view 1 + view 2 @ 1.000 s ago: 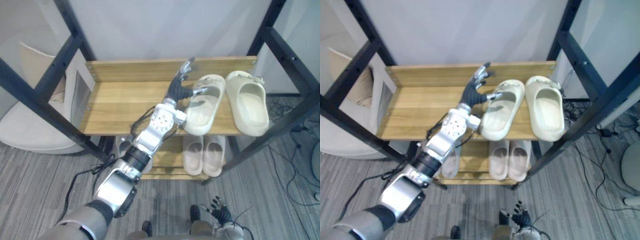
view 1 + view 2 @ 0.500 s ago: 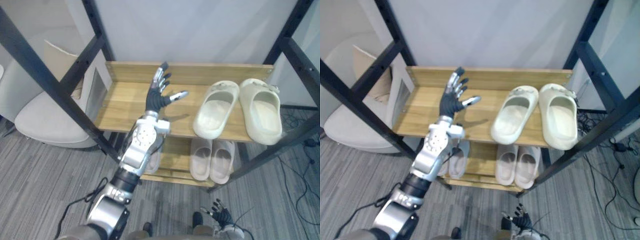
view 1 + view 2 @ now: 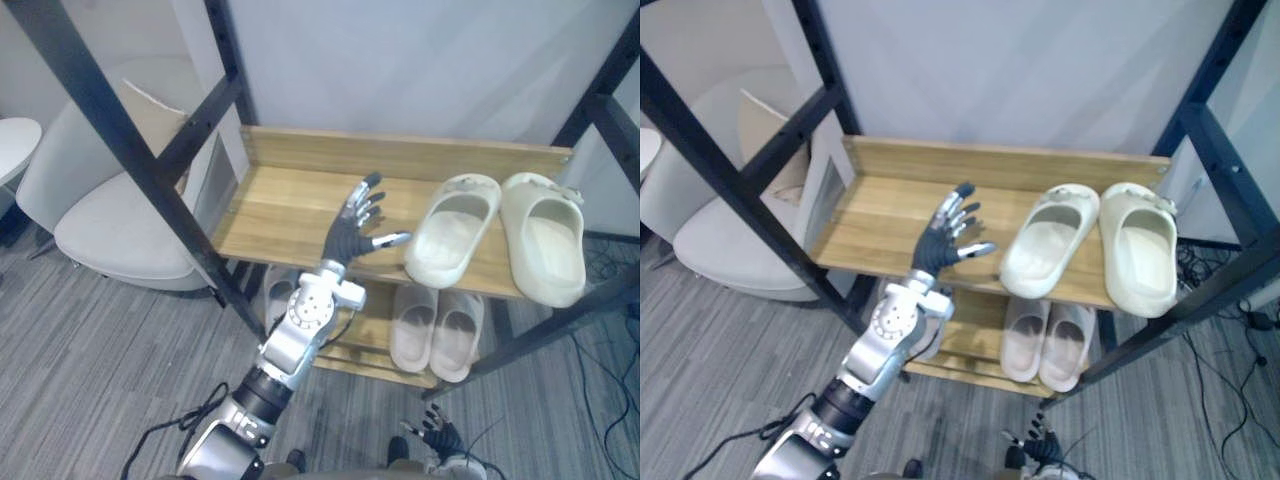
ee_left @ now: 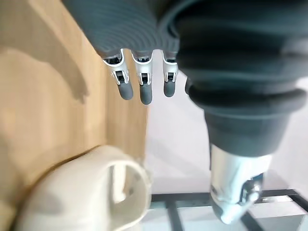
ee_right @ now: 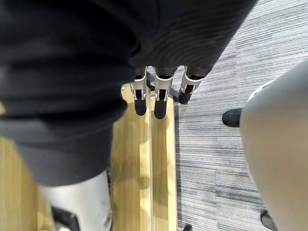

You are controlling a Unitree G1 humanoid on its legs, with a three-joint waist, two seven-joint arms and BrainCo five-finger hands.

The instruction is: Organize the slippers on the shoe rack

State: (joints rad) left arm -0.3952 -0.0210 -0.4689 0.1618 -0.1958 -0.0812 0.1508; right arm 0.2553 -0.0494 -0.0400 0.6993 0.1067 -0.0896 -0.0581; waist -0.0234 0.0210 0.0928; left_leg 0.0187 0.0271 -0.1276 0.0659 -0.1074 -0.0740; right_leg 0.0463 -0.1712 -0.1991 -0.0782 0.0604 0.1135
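Observation:
Two cream slippers lie side by side on the right of the wooden top shelf (image 3: 290,205), the left slipper (image 3: 450,232) angled a little and the right slipper (image 3: 545,238) straight. My left hand (image 3: 350,235) hovers over the shelf's front middle, open with fingers spread and holding nothing, its thumb pointing at the left slipper a short gap away. The left wrist view has that slipper (image 4: 82,192) just past the straight fingers (image 4: 140,86). My right hand (image 3: 436,434) hangs low near the floor, fingers (image 5: 155,98) straight.
On the lower shelf (image 5: 156,163) sits a pale beige pair (image 3: 432,335), and a grey slipper (image 3: 281,292) shows beside my forearm. Black rack posts (image 3: 120,140) cross at the left and right. A white chair (image 3: 110,215) stands left of the rack on grey carpet.
My left hand has come off the left cream slipper and drawn back toward the shelf's front middle. The camera has shifted too. Both slippers stay in place.

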